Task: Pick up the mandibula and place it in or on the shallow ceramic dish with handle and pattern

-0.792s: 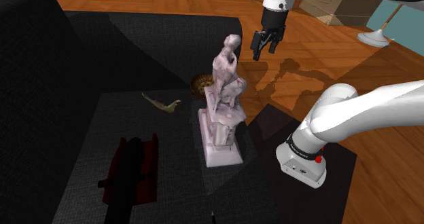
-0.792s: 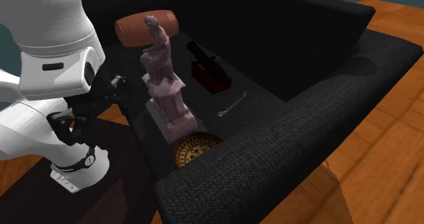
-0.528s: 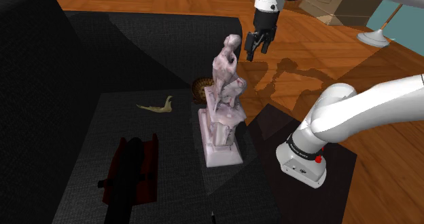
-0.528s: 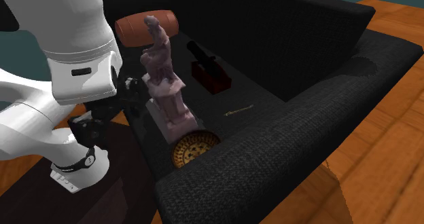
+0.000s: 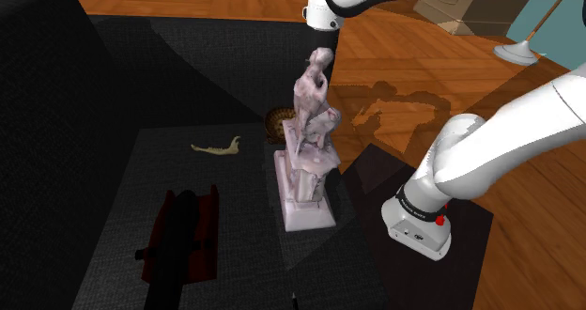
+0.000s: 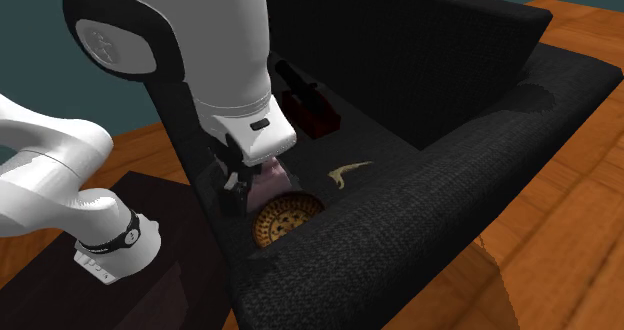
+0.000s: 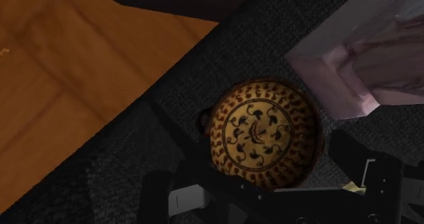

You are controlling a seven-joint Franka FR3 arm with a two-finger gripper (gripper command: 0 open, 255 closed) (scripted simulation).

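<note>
Fingers: the gripper [image 6: 232,174] hangs above the dish with its fingers [image 7: 350,156] spread apart and nothing between them.
Mandibula, place: the mandibula [image 5: 217,149] lies loose on the seat of the black sofa [image 5: 141,83]. It is to the shoulder view's left of the statue [image 5: 309,158], near the dish but not touching it.
Dish: the dish [image 7: 262,134] is round and ochre with a dark pattern and a small handle at its rim. It is empty and sits on the seat just beside the statue's plinth.
Step, as judged: the pick is not yet done, so the hand must cross from over the dish to the bone.
Risk, statue: the tall pinkish figure stands close to the arm. A low or sideways sweep toward the mandibula could knock it over, perhaps onto the dish.
Risk, grasp: the bone is thin and lies flat on soft fabric. Fingers that close too high would miss it; pressed too deep, they would dig into the cushion and may flick it away.
Risk, placing: a curved sliver held off-centre could swing and land on the rim or beside the dish.
Risk, neighbour: a dark red and black object [image 5: 184,235] lies farther along the seat, well apart, so trouble from it seems unlikely.
Mandibula, look: pale bone colour, slim, bowed, with one end turned up.
</note>
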